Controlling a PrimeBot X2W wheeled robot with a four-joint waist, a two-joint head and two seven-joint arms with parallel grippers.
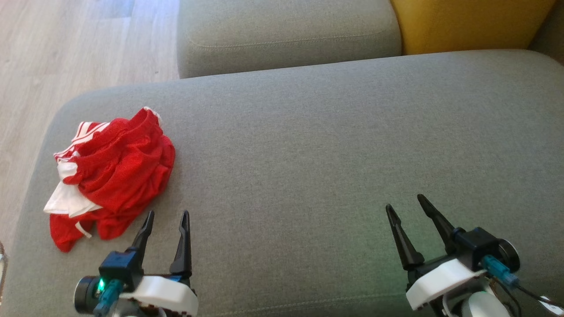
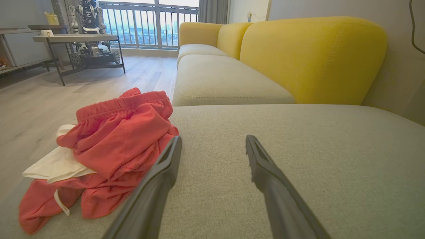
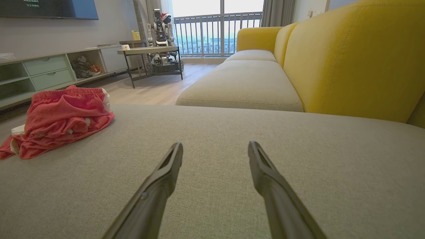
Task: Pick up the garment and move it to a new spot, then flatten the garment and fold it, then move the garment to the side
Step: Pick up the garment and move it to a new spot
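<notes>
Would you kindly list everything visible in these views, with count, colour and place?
garment: one, red and white, crumpled on the near seat's left end
seats: three, grey, in a row
backrests: several, yellow, along the seats' right side
floor: one, pale wood, left of the seats
table: one, dark legs, by the window
other robot: one, white and dark, at the table
shelf unit: one, pale green, along the wall
left tool: one, dark, open, beside the garment
right tool: one, dark, open, over bare seat
</notes>
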